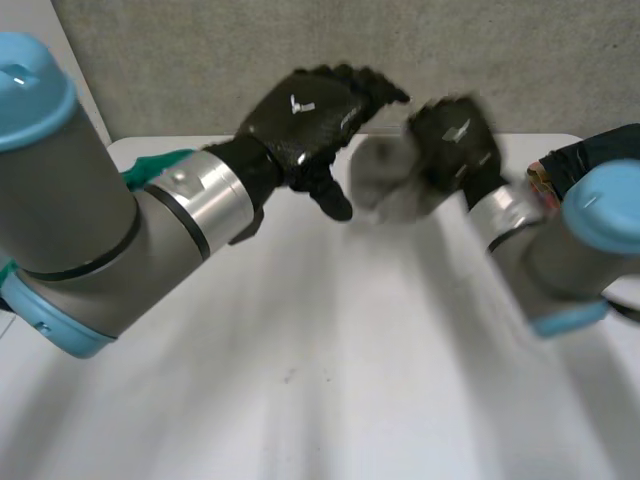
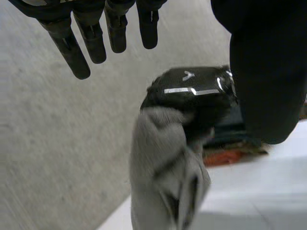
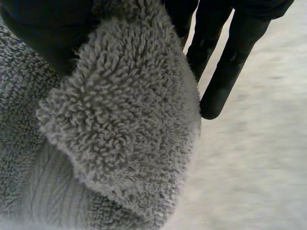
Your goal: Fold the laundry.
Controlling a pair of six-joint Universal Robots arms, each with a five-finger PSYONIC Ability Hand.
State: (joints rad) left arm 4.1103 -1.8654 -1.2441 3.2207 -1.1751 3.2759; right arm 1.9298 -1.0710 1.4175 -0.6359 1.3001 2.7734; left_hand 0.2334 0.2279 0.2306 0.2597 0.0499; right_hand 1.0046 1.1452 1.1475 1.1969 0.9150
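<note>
Towel [image 1: 385, 185], grey and looped in pile, is held bunched in the right hand [image 1: 455, 140], a gathered fold of it being pinched between the thumb and the fingers [image 3: 230, 62]. Which corner or edge is gripped cannot be told, since the cloth is crumpled. It is carried in the air above the far part of the white table [image 1: 330, 380], with the loose rest hanging below the hand. Close beside it the left hand [image 1: 310, 115] is raised, its fingers [image 2: 91, 38] relaxed and nearly straight, with nothing held and the towel not touched. The step in hand is judged to be the picking-up and opening-out of the piece, no fold having yet been made. For the next move, a free edge or corner of the hanging cloth would need to be found and pinched by the left hand, so that the towel can be drawn apart between both hands and laid flat on the table.
</note>
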